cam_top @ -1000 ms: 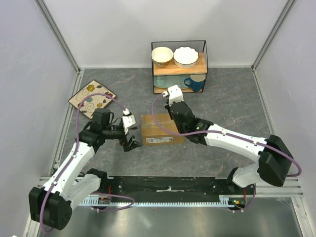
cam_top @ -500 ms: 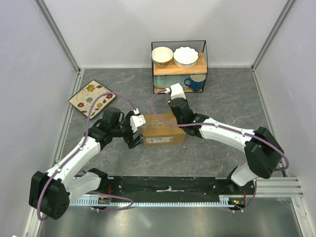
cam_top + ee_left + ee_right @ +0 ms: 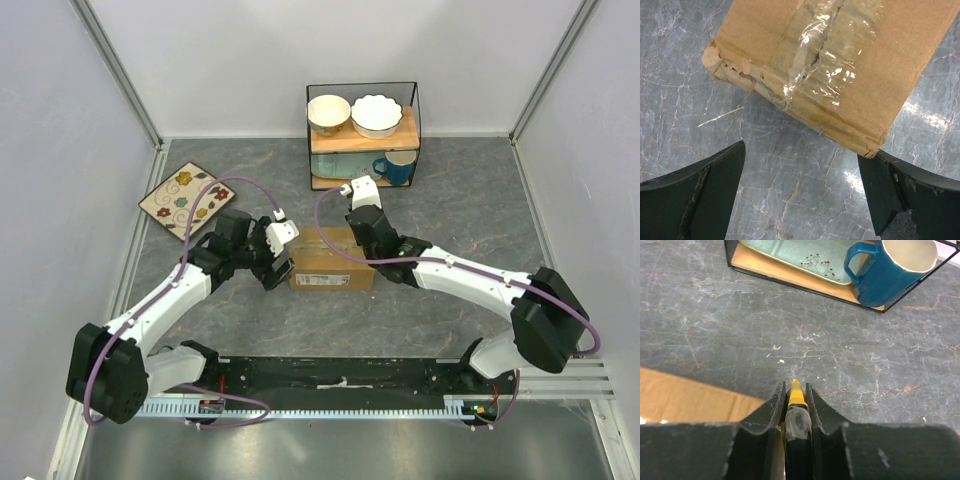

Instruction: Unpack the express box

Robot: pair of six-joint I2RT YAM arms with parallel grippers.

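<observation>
Swinging in from the 7 o'clock side, the left arm had brought its fingers up to the box's 9 o'clock end, while the right wrist had edged lower.

Pale grey walls with aluminium posts closed the cell on three sides. A grey marbled bench (image 3: 470,200) filled the floor of it. At 12 o'clock stood a black wire rack (image 3: 408,128) with two wooden shelves. The express box (image 3: 330,258) lay at the bench's centre, crinkled clear tape over the seam on its end. At 10 o'clock lay a flowered plate (image 3: 186,197). Two pale bowls (image 3: 328,112) sat on the rack's upper shelf, with a blue mug (image 3: 890,270) beside a teal dish (image 3: 805,257) on the lower.

The left fingers (image 3: 705,190) stood wide apart, framing the taped end without touching it. The right fingers (image 3: 771,410), over the box's 12 o'clock edge, were clamped on a yellow-tipped knife (image 3: 796,396) pointing at the rack.
</observation>
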